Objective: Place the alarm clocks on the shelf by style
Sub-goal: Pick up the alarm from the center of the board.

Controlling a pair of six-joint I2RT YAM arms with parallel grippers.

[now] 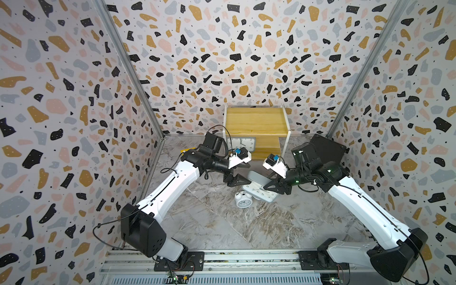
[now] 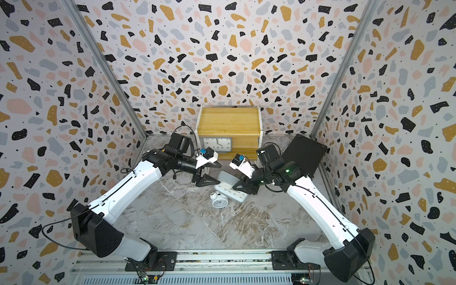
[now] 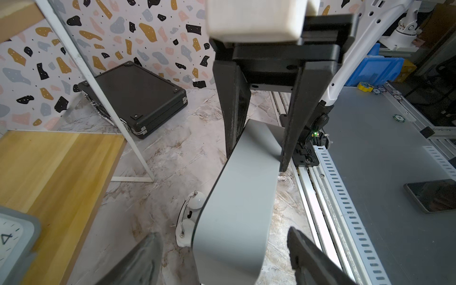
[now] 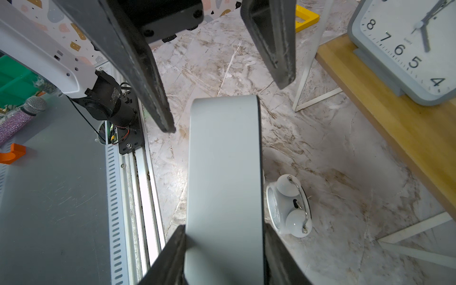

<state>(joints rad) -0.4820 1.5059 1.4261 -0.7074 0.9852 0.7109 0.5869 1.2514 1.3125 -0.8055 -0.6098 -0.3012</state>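
My right gripper (image 4: 224,246) is shut on one end of a rectangular grey-cased alarm clock (image 4: 222,160), holding it tilted just above the floor (image 1: 259,193). My left gripper (image 3: 223,234) is open, its fingers (image 3: 301,246) straddling the clock's other end with gaps on both sides. A small round white twin-bell clock (image 1: 243,200) lies on the floor right beside the held clock (image 3: 192,214). A second grey clock (image 1: 243,144) stands on the lower board of the wooden shelf (image 1: 256,121) at the back.
A black square case (image 1: 325,148) lies on the floor right of the shelf, behind my right arm. The shelf's thin white legs (image 4: 308,81) stand close to both grippers. A yellow item (image 4: 306,17) sits on the floor near the left wall.
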